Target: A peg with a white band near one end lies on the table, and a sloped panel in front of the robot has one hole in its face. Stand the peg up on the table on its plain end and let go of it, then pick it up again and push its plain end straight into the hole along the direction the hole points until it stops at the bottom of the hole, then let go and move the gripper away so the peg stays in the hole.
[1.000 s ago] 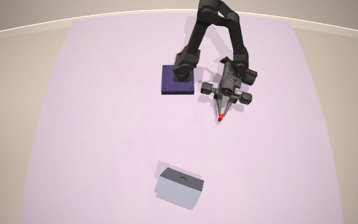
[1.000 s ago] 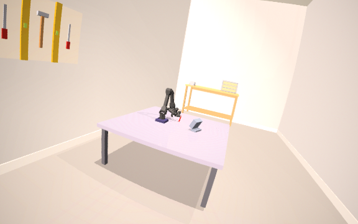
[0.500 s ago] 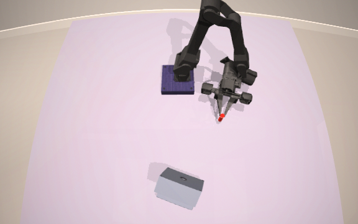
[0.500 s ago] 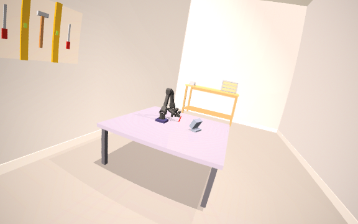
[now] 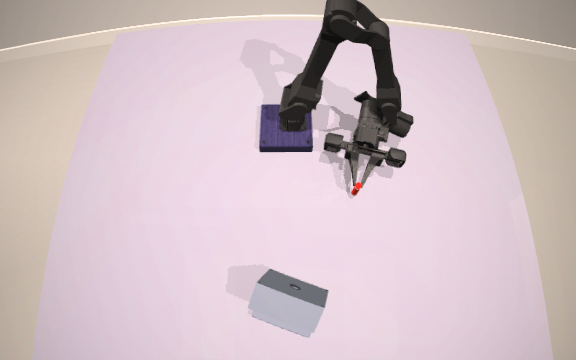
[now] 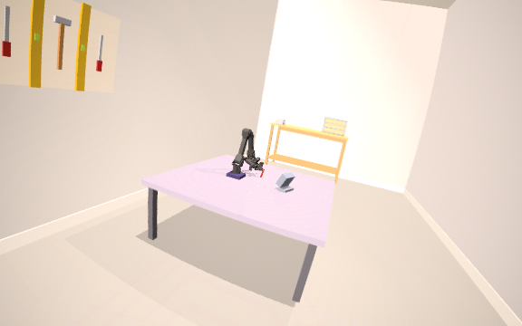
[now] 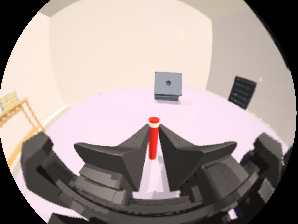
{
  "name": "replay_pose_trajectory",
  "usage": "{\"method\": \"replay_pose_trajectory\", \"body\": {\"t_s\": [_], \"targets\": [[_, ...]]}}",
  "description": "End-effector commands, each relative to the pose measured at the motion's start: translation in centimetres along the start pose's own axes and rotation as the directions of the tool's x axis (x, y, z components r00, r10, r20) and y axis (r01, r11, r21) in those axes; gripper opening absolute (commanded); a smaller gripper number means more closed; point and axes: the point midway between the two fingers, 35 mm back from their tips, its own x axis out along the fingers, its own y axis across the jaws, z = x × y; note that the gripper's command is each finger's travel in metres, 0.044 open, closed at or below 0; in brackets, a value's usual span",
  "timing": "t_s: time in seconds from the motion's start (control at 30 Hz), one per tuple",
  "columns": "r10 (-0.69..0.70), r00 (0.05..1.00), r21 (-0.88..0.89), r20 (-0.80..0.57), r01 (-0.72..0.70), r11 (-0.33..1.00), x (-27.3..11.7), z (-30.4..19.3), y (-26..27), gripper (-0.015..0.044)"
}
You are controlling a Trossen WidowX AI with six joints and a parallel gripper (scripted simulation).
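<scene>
My gripper [image 5: 358, 184] [image 6: 262, 169] [image 7: 153, 125] is shut on the red peg [image 5: 355, 190] [image 6: 262, 174] [image 7: 153, 145], near the end with the white band [image 7: 154, 125]. The banded end is up and the plain end points down. In the exterior view the peg looks close to upright, with a slight lean. I cannot tell whether its plain end touches the table. The grey sloped panel [image 5: 288, 305] [image 6: 285, 181] [image 7: 161, 89] stands apart from the gripper, ahead of it in the wrist view. The hole [image 5: 294, 287] [image 7: 168, 83] in its face is empty.
The arm's purple base block [image 5: 285, 141] [image 6: 236, 175] is beside the gripper, on the left in the top view. The pink table [image 5: 143, 225] [image 6: 198, 190] [image 7: 110, 110] bears everything. A wooden shelf [image 6: 308, 131] stands beyond the table.
</scene>
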Motion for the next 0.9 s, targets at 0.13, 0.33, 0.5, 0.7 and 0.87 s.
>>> {"method": "replay_pose_trajectory", "body": {"t_s": [0.13, 0.33, 0.5, 0.7, 0.87], "targets": [[0.000, 1.000, 0.000, 0.000, 0.000, 1.000, -0.11, -0.15, 0.01, 0.0049], [0.004, 1.000, 0.000, 0.004, -0.004, 1.000, -0.33, -0.32, 0.07, 0.0049], [0.008, 1.000, -0.001, 0.008, -0.008, 1.000, -0.49, -0.43, 0.11, 0.0049], [0.012, 1.000, -0.002, 0.015, -0.012, 1.000, -0.66, -0.50, 0.16, 0.0049], [0.016, 1.000, -0.004, 0.022, -0.016, 1.000, -0.80, -0.56, 0.21, 0.0049]]}}
